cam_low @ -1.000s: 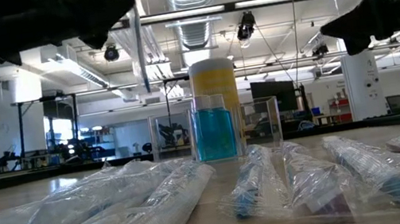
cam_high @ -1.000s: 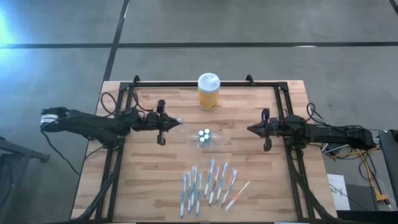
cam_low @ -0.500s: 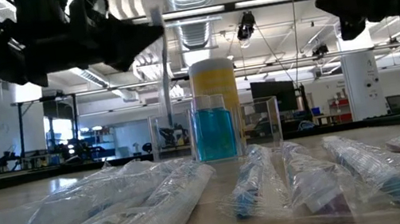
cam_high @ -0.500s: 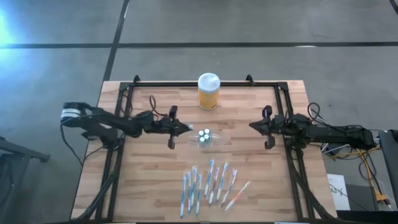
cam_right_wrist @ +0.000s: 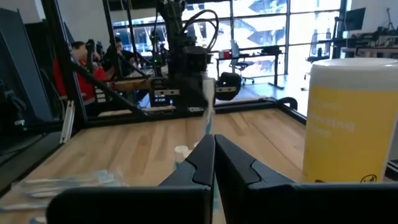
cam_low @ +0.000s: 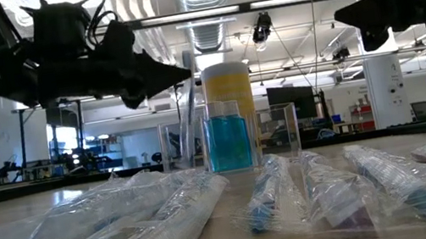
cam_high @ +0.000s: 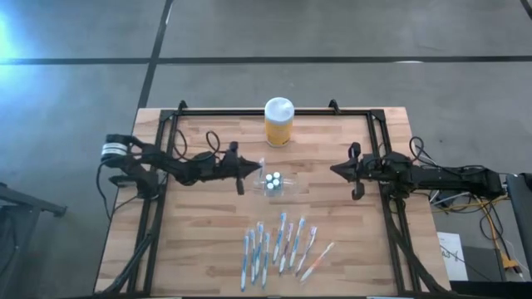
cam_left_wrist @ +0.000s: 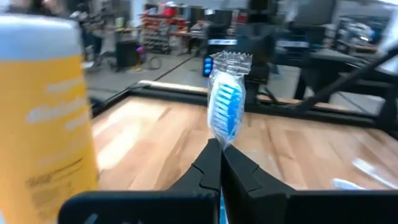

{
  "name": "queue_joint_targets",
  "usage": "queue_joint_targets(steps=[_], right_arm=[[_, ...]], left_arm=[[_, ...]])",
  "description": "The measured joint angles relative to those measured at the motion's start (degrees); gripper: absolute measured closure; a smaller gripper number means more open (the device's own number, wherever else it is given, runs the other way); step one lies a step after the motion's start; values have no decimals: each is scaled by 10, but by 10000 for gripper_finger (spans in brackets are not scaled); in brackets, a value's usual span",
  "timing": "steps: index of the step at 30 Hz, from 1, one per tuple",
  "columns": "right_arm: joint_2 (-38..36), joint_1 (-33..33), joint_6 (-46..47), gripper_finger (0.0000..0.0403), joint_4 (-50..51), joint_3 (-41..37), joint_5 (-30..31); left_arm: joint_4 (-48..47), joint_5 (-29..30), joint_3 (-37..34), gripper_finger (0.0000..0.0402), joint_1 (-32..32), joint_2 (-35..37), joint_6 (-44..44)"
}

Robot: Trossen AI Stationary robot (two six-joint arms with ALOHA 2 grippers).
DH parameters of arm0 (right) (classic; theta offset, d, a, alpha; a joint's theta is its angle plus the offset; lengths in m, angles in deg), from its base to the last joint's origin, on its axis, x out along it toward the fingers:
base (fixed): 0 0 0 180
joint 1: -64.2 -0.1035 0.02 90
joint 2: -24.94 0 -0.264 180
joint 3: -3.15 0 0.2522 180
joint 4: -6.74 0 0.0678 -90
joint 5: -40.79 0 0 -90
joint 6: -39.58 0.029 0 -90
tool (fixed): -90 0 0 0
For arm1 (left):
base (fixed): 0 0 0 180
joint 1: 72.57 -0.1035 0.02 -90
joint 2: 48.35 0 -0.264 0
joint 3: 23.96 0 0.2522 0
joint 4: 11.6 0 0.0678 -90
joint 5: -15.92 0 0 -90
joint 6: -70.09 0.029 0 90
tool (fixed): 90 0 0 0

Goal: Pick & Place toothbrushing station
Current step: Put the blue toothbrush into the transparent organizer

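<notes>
**Left gripper holds a wrapped toothbrush just beside the clear holder**

We take the small see-through plastic toothbrushing station [cam_high: 273, 184] as our landmark; it stands near the middle of the light wooden slatted table [cam_high: 191, 249]. In the low view its joined clear compartments [cam_low: 229, 140] stand upright, with one blue-tinted cup at the centre.

Our left gripper [cam_high: 247, 169] hangs just beside the station on the left-arm side, above the table. Its fingers are clamped on a blue-and-white toothbrush in a clear wrapper [cam_left_wrist: 226, 113], whose bristle end sticks out past the fingertips [cam_left_wrist: 210, 163]. In the low view the left gripper [cam_low: 176, 75] sits above the station's compartments, and the wrapped brush [cam_low: 189, 106] slants down towards them; we cannot tell whether it touches the holder.

Our right gripper [cam_high: 342, 172] waits well apart from the station on the right-arm side, its fingers pressed together and holding nothing.

Behind the station, towards the far edge of the table, stands a yellow cylindrical jar with a white lid [cam_high: 278, 122]. In front of the station, near the table's front edge, lies a row of toothbrushes in clear plastic wrappers [cam_high: 281, 246], side by side and apart from the holder.
</notes>
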Motion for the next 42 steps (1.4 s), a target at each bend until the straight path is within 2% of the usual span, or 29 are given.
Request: queue_joint_targets(steps=[5,9,18,23,30,34,42], right_arm=[[2,0,-2,394,0,0,0],[2,0,-7,394,0,0,1],[1,0,-13,394,-1,0,1],[1,0,-13,394,-1,0,1],[1,0,-10,394,-1,0,1],[1,0,-10,394,-1,0,1],[1,0,-10,394,-1,0,1]], left_arm=[[0,51,0,401,0,-11,-47],[-7,54,0,400,0,-15,-62],[-34,46,0,396,2,-16,-31],[-40,37,-1,354,2,-16,-27],[-40,-29,0,278,3,-13,27],[-40,-37,0,240,6,-7,44],[-41,-32,0,205,6,-3,58]])
